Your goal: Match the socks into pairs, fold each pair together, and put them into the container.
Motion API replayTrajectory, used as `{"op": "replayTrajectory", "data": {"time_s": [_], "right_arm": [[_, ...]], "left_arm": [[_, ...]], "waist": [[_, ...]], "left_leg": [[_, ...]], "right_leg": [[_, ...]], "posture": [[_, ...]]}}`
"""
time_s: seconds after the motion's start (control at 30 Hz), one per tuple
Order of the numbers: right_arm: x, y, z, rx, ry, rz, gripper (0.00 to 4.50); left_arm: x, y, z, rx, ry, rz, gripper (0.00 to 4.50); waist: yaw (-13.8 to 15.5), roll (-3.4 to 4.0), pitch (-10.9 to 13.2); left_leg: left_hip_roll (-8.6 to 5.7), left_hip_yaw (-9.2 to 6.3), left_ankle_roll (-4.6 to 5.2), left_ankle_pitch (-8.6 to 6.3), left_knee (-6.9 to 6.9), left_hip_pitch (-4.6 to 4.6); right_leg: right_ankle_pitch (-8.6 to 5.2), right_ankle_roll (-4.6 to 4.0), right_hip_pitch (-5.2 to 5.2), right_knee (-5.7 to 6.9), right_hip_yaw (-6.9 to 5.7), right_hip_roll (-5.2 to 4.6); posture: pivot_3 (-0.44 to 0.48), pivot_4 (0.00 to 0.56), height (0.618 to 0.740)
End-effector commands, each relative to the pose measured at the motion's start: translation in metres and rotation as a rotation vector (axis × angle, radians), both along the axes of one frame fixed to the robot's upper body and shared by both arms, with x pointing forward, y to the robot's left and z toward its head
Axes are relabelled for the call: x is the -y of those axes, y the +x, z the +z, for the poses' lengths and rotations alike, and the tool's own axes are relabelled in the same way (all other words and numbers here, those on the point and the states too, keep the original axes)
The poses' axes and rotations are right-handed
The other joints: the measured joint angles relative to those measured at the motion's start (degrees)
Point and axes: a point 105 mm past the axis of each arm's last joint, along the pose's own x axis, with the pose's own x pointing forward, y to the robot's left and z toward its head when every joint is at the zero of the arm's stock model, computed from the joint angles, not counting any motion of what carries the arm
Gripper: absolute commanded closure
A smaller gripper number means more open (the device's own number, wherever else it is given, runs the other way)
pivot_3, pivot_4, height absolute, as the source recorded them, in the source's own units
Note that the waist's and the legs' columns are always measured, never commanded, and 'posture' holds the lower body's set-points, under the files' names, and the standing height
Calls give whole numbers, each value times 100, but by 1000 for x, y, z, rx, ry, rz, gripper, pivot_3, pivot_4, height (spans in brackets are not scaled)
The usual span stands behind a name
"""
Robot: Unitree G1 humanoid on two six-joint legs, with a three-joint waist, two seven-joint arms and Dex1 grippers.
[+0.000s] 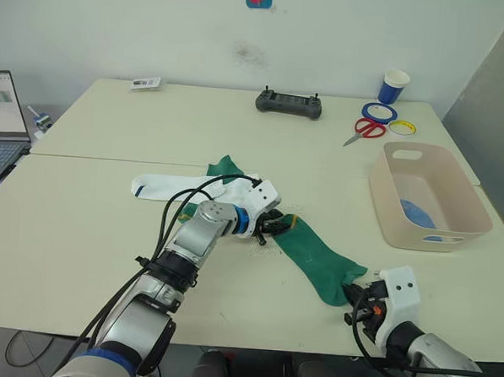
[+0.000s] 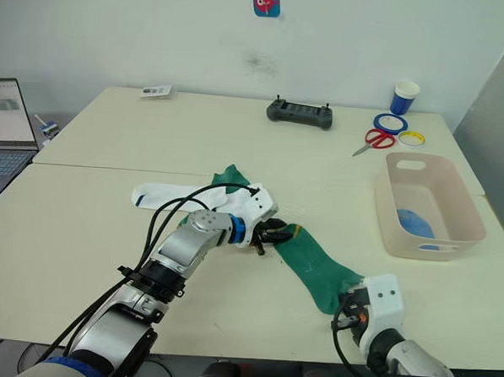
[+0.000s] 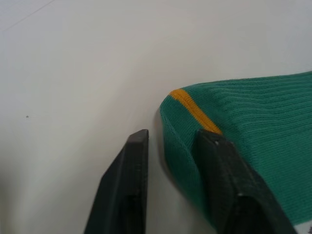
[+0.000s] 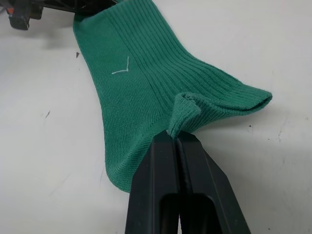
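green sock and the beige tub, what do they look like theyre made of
Green sock: a soft ribbed knit, probably cotton blend; fine lengthwise ribs show, and it puckers where the right gripper pinches it. Matte, with a yellow-orange band at the toe.
Tub: looks like moulded plastic, smooth with a slight sheen; thin even walls, rounded corners and a cut-out handle slot.

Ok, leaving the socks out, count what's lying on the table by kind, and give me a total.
Tape rolls: 2, blue and yellow
Scissors: 1
Paper cup: 1
Controller: 1
Tub: 1
Small card: 1
Total: 7
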Motion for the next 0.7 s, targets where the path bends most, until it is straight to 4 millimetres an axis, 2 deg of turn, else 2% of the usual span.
{"op": "replayTrajectory", "data": {"time_s": [0.03,0.17,0.3,0.43,0.5,0.7], "right_arm": [[-7,-2,25,116,0,39,4500],[-9,3,35,166,19,85,4500],[-20,8,40,194,29,188,4500],[-32,15,37,191,31,267,4500],[-38,15,34,177,32,305,4500],[-53,11,19,127,34,374,4500]], "left_arm": [[0,-4,7,-1,-24,-4,4446],[-28,-15,17,-18,-63,64,4494],[-56,-38,35,-40,-194,113,4494],[-98,-69,25,-88,-171,204,4494],[-112,-87,21,-120,-181,252,4494],[-130,-120,12,-151,-213,377,4494]], "waist": [[-1,0,0],[-63,3,-2],[-100,5,-3],[-113,8,-5],[-104,8,-5],[21,0,-10]], "left_leg": [[0,0,0,0,0,0],[4,1,0,0,-1,4],[9,-4,0,1,-2,4],[9,-4,-1,1,-2,9],[9,-3,-1,1,-3,10],[1,-4,-1,1,2,5]], "right_leg": [[0,0,0,0,1,0],[0,0,0,1,4,2],[0,0,-1,5,-2,5],[0,0,2,5,-1,3],[0,-1,2,4,1,1],[0,0,3,0,-3,-10]], "posture": [[0,150,740],[0,150,740],[0,150,740],[0,150,740],[0,150,740],[0,150,740]]}}
